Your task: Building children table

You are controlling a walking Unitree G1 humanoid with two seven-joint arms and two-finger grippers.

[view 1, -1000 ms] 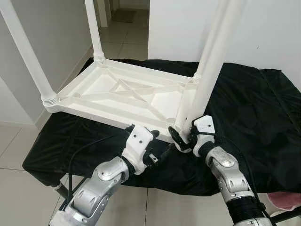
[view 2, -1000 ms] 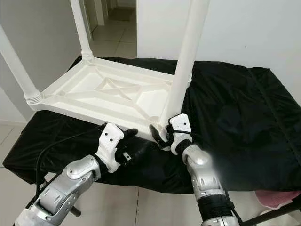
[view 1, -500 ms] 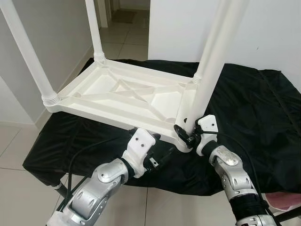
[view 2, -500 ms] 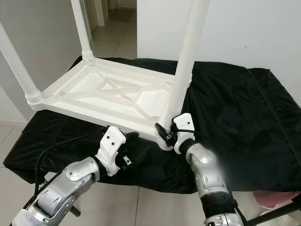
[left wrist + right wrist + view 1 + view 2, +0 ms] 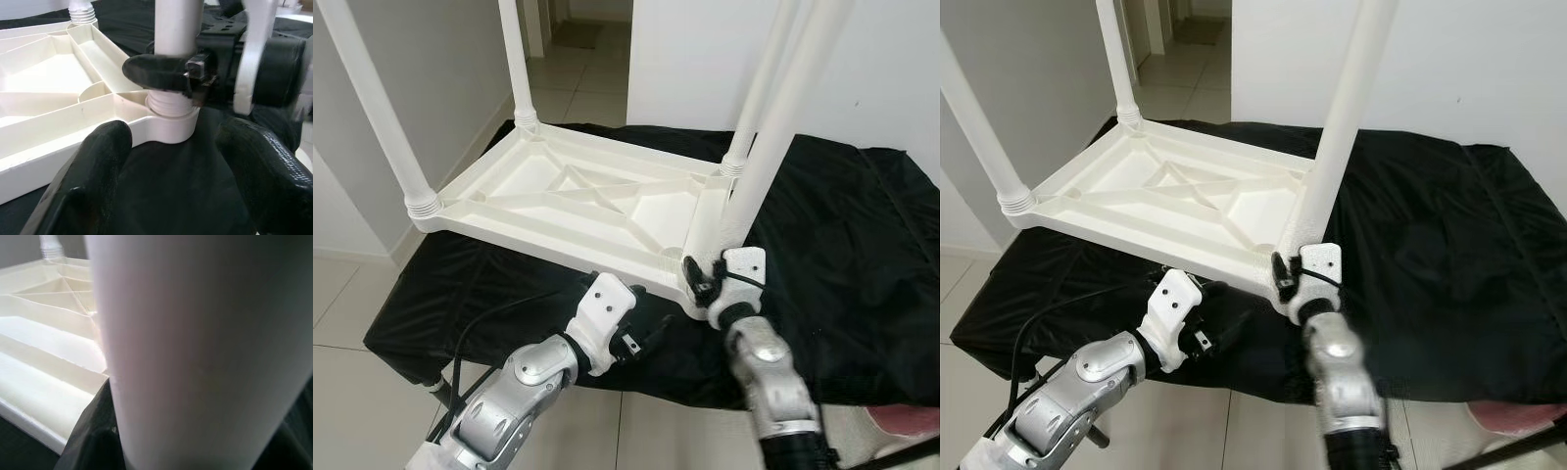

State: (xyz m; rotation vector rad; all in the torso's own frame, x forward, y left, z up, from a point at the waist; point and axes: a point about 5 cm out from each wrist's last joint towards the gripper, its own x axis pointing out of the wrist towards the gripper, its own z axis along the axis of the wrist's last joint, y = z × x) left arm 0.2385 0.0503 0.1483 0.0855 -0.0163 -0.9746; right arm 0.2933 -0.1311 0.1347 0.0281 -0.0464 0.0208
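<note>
Table (image 5: 578, 201) upturned, ribbed white plastic (on black cloth (image 5: 822, 225)); right claw (image 5: 703, 281) pinching round leg (image 5: 773, 137); left claw (image 5: 641, 328) spread.

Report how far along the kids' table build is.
Done: the white tabletop lies upside down on the black cloth, with three legs standing in the far and left corner sockets, such as this leg. In hand: the right end effector grips the fourth leg at its near-corner socket; the left end effector waits open beside it. Left: finish seating that leg, then turn the table upright.
</note>
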